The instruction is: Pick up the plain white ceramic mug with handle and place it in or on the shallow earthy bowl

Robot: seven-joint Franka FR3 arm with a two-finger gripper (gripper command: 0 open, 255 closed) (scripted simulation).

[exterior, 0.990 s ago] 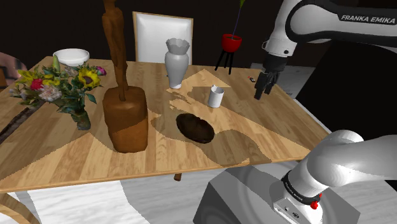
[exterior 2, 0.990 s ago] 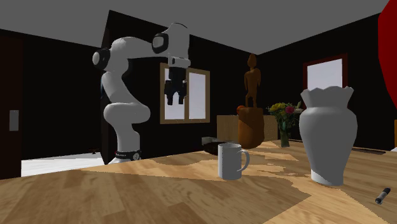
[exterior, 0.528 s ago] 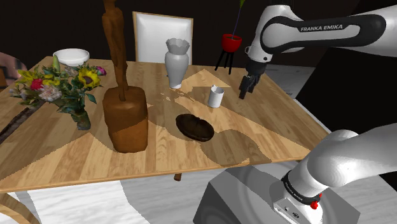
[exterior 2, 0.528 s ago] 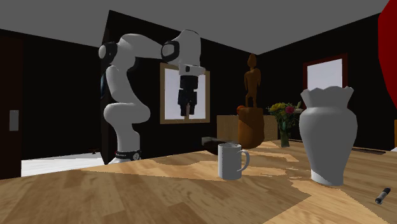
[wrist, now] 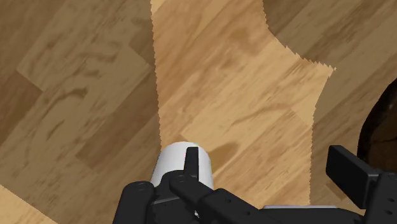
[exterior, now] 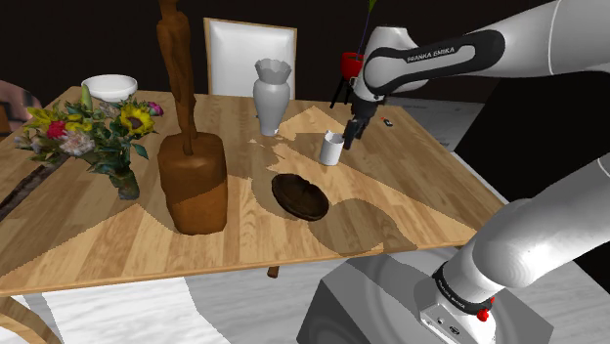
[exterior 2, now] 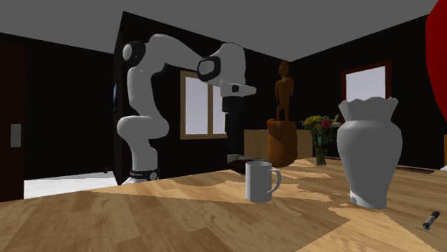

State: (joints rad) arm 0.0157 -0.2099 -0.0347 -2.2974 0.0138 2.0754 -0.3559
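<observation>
**Item 1:** mug (exterior: 332,149), white, 1 handle (exterior 2: 277,179).
**Location:** upright on the table (exterior: 88,235), right of centre in the shoulder view's upper half, up and right of the dark bowl (exterior: 299,195).
**State of gripper** (wrist: 270,164): 2 fingers wide apart, empty. 1 finger overlaps the mug's rim, and the mug is not between them.
**Handling, as judged:** light, rigid, smooth-walled and likely slippery, breakable.
**Hold:** across the body, clear of the handle.

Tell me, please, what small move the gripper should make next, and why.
Probably shift the gripper sideways until the white mug sits between its open fingers; the mug lies under one finger, not in the gap, so descending now would likely hit its rim.
</observation>
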